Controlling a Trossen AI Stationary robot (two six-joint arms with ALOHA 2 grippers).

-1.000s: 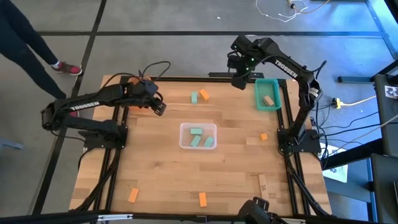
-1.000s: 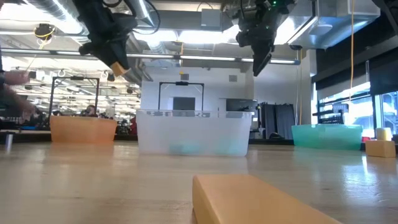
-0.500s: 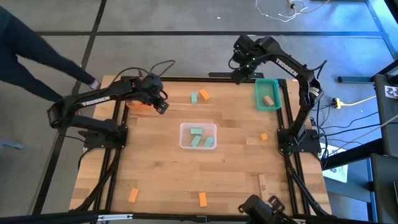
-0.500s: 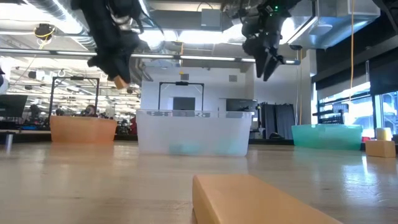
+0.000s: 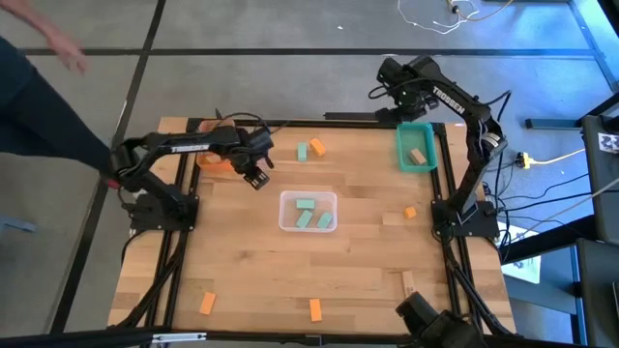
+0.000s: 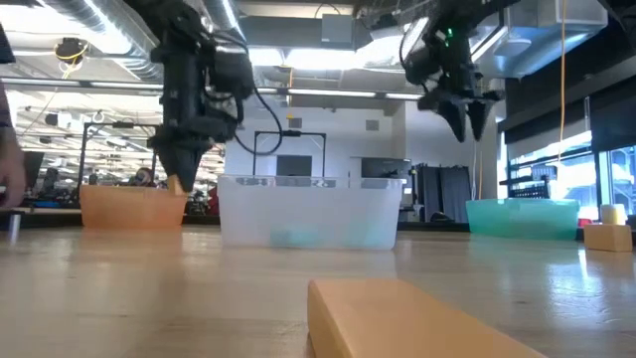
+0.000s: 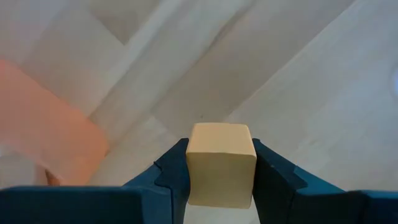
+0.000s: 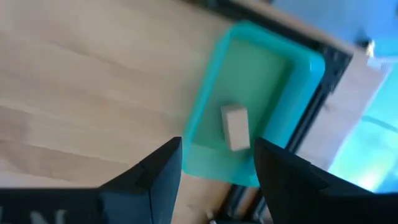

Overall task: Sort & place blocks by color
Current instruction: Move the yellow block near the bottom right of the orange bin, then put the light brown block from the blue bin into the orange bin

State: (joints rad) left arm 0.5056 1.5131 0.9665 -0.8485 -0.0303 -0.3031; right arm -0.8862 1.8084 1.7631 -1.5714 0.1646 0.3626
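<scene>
My left gripper (image 5: 257,176) hangs low over the bare table between the orange tray (image 5: 215,159) and the clear tray (image 5: 308,211), shut on a tan block (image 7: 221,163). The same gripper and block show in the low view (image 6: 177,183). My right gripper (image 5: 398,100) stands open, high over the far edge beside the teal tray (image 8: 255,99). A second tan block (image 8: 235,127) lies flat on that tray's floor. Mint blocks lie in the clear tray. My left gripper pinches the tan block by two opposite sides (image 7: 189,168) between its two fingers. The fingers come from above and point down. The block's lower end (image 6: 177,185) sticks out below the fingertips, clear of the table.
A mint block (image 5: 303,151) and an orange block (image 5: 317,147) lie near the far edge. Other orange blocks lie at the right (image 5: 410,213) and along the near edge (image 5: 207,303) (image 5: 315,309). An orange block (image 6: 417,318) lies close to the low camera. A person stands off the table's far left.
My left gripper has come down and a little toward the table's near-right, still holding the tan block, and has turned upright. My right gripper has gone toward the table's right edge near the teal tray, rolling about its own axis, and has stayed open.
</scene>
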